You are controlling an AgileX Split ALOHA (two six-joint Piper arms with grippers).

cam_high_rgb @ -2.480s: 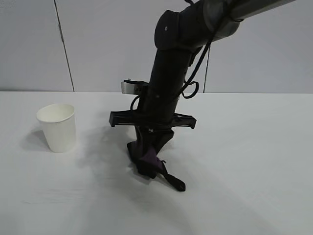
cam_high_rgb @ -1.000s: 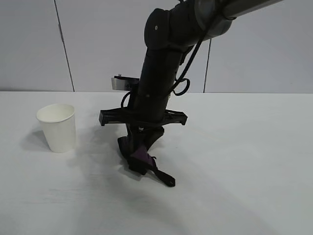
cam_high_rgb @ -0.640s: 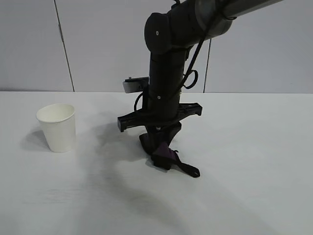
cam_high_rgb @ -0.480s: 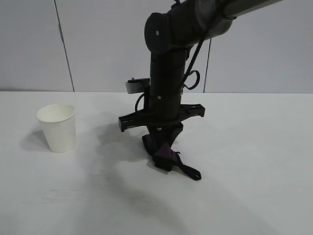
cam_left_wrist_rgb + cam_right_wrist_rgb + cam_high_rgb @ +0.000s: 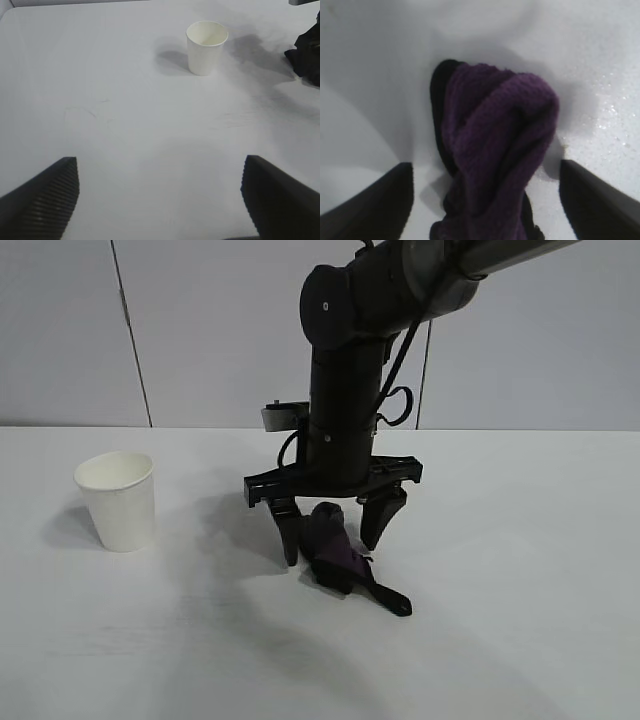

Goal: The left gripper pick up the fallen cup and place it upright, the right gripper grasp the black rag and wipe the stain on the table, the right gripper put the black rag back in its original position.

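Observation:
The black rag [image 5: 335,553], a purple bundle with black edging and a thin tail, lies on the white table [image 5: 520,540] near the middle. My right gripper [image 5: 330,552] points straight down over it and is open, one finger on each side, neither pressing the cloth. Its wrist view shows the rag [image 5: 495,150] between the spread fingers of the right gripper [image 5: 485,165]. The white paper cup [image 5: 117,500] stands upright at the left, also in the left wrist view [image 5: 206,46]. My left gripper [image 5: 159,160] is open and empty, far from the cup. The stain is out of view.
A grey panelled wall [image 5: 200,330] runs behind the table. The right arm's thick dark column [image 5: 345,390] rises over the rag. Faint wipe streaks [image 5: 235,118] mark the tabletop between the cup and the rag.
My right gripper slid the rag to the right, then opened and let it go; the rag now rests loose on the table. The cup and left gripper have not moved.

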